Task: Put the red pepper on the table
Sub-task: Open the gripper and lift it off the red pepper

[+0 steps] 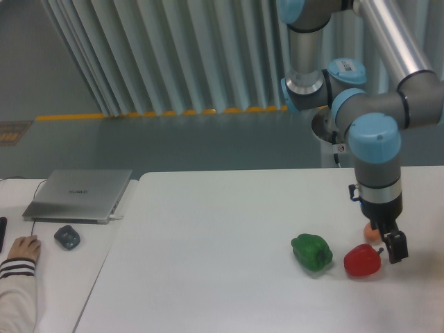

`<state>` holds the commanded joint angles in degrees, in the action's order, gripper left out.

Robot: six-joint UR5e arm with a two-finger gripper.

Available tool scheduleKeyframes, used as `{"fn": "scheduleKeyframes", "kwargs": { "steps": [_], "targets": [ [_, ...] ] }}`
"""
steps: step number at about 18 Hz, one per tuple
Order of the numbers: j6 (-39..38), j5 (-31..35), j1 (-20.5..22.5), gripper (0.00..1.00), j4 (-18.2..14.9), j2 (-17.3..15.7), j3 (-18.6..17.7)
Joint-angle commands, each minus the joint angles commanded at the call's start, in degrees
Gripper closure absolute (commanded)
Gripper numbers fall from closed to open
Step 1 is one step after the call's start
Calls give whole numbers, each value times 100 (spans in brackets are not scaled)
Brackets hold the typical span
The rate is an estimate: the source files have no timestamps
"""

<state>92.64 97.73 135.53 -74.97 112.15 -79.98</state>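
One red pepper [362,260] sits on the table [208,243] beside the green pepper [311,252]; my gripper [393,248] hangs just right of it, holding nothing, though I can't tell its jaw gap.
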Motion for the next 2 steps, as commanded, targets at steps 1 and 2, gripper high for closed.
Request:
{"fn": "scheduleKeyframes", "kwargs": {
  "steps": [1,2],
  "targets": [
    [0,9,9,0,9,-9,-9],
    [0,9,9,0,17,-18,-18]
  ]
}}
